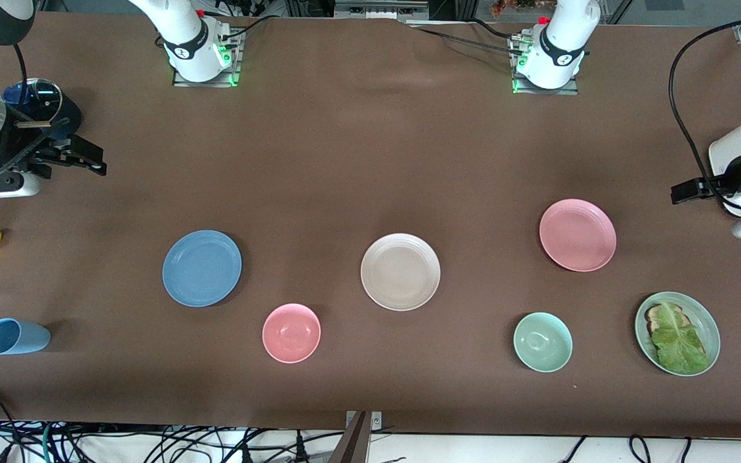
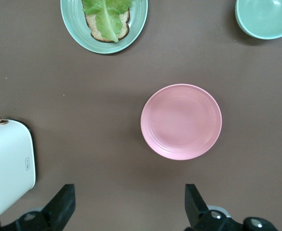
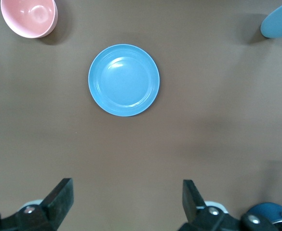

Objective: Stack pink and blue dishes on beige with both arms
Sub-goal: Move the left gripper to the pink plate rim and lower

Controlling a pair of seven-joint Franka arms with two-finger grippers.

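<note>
**Both plates untouched: approach low at the rim**

Both end effectors, left [image 2: 128, 207] and right [image 3: 127, 202], hang high, jaws apart. The pink plate [image 1: 577, 235] lies at three o'clock, the blue plate [image 1: 202, 267] at nine o'clock, of the beige plate [image 1: 400, 271]. Pinch each rim edge squarely.

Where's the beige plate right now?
In the front view the beige plate lies mid-table, between the blue plate and the pink plate, with the pink bowl beside it, nearer the camera.
</note>
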